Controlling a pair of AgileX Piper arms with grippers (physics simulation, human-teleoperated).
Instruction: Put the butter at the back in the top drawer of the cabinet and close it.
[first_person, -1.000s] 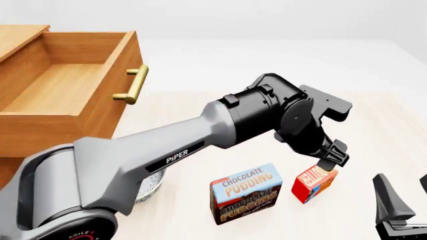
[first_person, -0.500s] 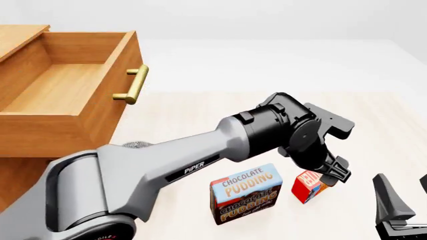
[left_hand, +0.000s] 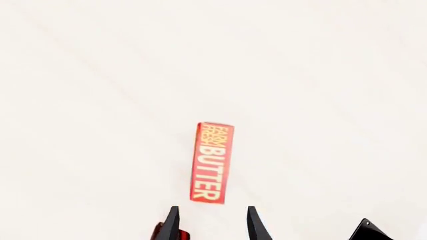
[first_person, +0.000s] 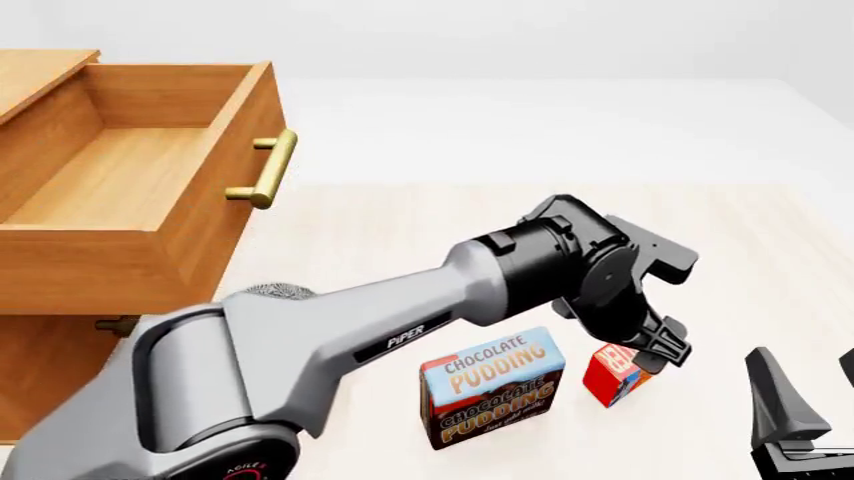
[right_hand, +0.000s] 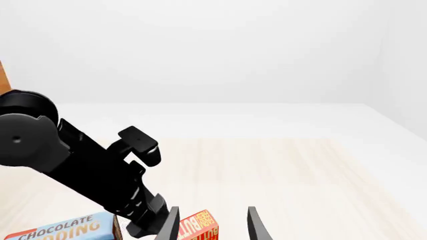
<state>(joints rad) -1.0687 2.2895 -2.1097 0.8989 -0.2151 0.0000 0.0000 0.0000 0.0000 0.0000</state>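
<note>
Directly above the butter (first_person: 614, 372), the left hand (first_person: 663, 348) hangs pointing down, fingers spread so one can pass on either side of the box; its wrist view shows the narrow red face running between the two fingertips. Nothing is pinched yet. The butter stands on edge on the counter (first_person: 747, 260), which offers those thin sides to the hand. At its nine o'clock, just beside it, stands the pudding box (first_person: 491, 385), leaving little room. Off at ten o'clock the top drawer (first_person: 127, 180) of the cabinet (first_person: 40, 360) stands pulled out, ready to receive. At four o'clock the right hand (first_person: 801, 415) waits low, fingers apart, holding nothing.
</note>
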